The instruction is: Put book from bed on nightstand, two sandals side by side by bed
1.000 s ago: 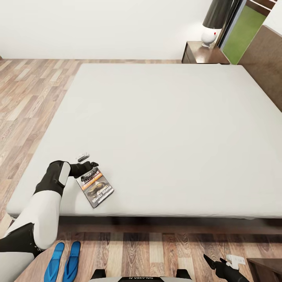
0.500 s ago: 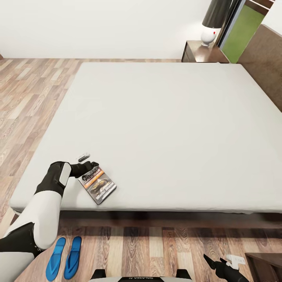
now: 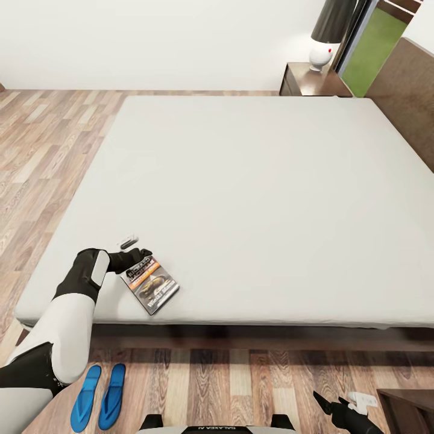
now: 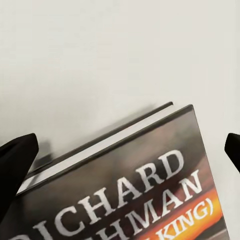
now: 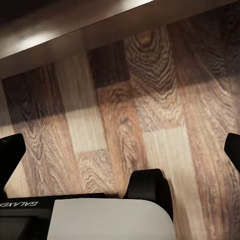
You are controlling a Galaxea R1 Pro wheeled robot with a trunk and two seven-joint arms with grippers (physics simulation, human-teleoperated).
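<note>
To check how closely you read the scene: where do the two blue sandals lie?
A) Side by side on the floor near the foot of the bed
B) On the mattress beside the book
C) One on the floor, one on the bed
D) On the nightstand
A: the head view shows both sandals lying parallel on the wood floor, just off the bed, while the book lies on the mattress.
</note>
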